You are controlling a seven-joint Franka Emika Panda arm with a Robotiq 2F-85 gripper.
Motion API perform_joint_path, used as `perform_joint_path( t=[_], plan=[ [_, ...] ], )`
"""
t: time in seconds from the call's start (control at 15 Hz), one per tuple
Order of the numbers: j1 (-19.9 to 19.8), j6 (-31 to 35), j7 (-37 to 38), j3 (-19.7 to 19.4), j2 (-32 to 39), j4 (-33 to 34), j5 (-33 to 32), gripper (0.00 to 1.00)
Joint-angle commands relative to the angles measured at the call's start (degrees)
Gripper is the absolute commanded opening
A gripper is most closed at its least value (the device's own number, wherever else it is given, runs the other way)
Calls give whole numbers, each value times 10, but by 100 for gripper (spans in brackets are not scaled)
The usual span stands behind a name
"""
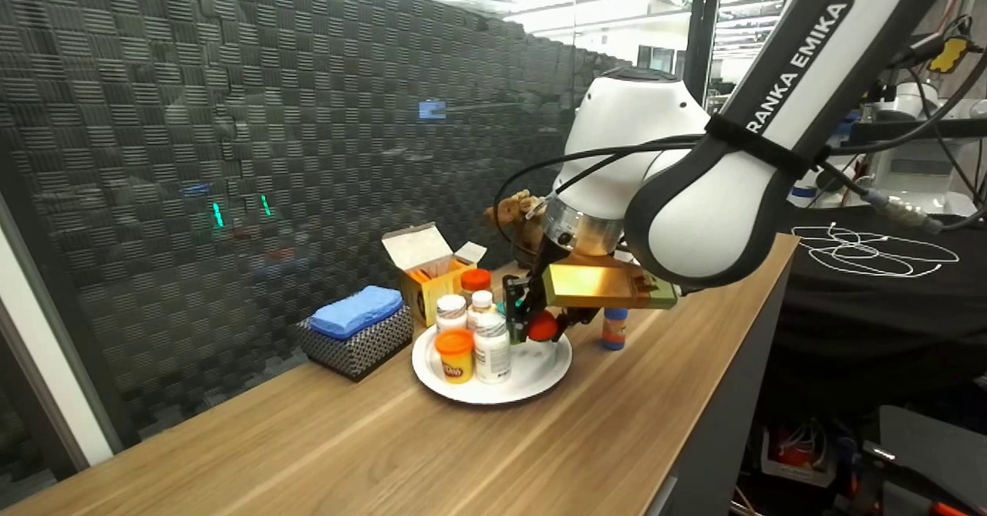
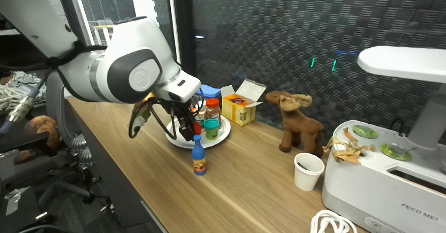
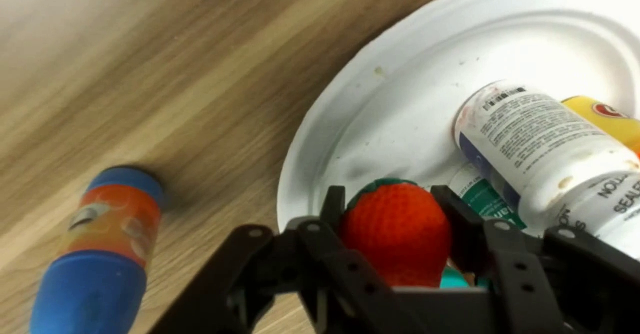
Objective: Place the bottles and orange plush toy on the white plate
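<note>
In exterior view, near: blue bottle (image 2: 199, 158), upright on wooden table (image 2: 251, 180), apart from white plate (image 2: 224, 131). Just beyond, gripper (image 3: 390, 206) clamped on orange plush toy (image 3: 397, 239) (roundish, more red than orange); toy over plate, contact with plate impossible to tell. On plate, teal-lidded tub (image 2: 211, 129), then red-capped bottle (image 2: 213, 111), white bottles (image 1: 492, 352) behind, partly hidden. Past plate, yellow carton (image 2: 240, 114), flaps up, near blue cloth (image 1: 356, 311) on patterned box (image 1: 366, 346). Behind these, dark textured wall (image 2: 261, 34).
</note>
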Motion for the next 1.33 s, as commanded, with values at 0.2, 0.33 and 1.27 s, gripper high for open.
perform_joint_path(
  t=[0.2,0.33,1.27],
  plan=[
    [12,-7,17,-12,9,18,-2,81],
    [18,-1,24,-19,-1,10,-6,96],
    [142,-185,129,-167,-226,-40,-197,100]
  ],
)
